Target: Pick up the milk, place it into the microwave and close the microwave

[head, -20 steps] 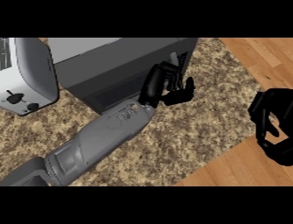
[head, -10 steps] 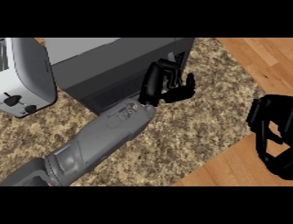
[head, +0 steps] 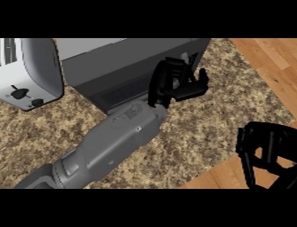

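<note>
The dark grey microwave [head: 124, 62] stands at the back of the counter, seen from above, and its front face looks closed. My left hand [head: 173, 84] rests against the right part of that front, fingers bent and curling over to the right, thumb out to the right, with nothing in it. My right hand [head: 275, 155] hangs at the lower right beyond the counter's edge, fingers relaxed and slightly bent, holding nothing. No milk shows anywhere in the view.
A silver toaster [head: 20, 73] stands at the left, close beside the microwave. The speckled stone counter [head: 209, 119] ends at the right, where the wooden floor [head: 275, 66] shows.
My left hand has edged a little farther up against the microwave's front. My right hand has sunk slightly toward the lower edge.
</note>
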